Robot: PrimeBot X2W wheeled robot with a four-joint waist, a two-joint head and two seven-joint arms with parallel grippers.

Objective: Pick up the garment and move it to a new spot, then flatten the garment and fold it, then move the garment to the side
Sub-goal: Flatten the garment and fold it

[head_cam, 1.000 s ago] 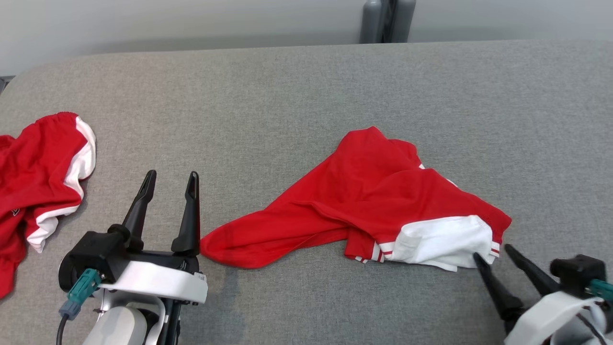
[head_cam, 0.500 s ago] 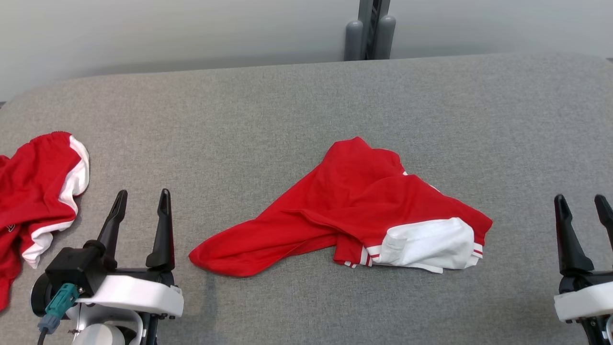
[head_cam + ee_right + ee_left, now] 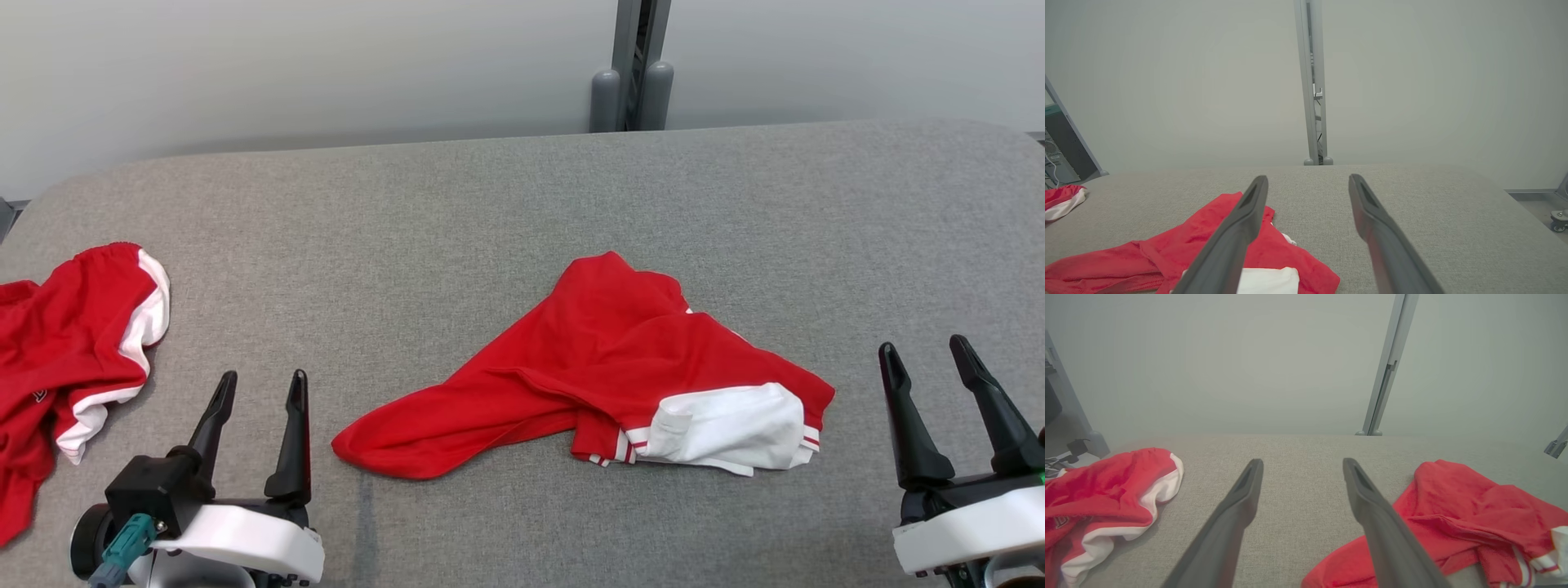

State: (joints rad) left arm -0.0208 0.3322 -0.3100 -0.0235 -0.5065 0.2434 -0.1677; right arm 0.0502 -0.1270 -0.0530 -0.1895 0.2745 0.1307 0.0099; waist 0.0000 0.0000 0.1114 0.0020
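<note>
Two claws gape empty either side of the crumpled garment (image 3: pixel 620 367) on the table (image 3: pixel 490 212) — its long axis runs left to right, red tip just beside the left claw (image 3: pixel 257 388), white end near the right claw (image 3: pixel 927 351).

The head camera looks steeply down on the grey table (image 3: pixel 490 204). Both wrist cameras sit low, facing the wall (image 3: pixel 1208 355); all share the red garment (image 3: pixel 620 367).
</note>
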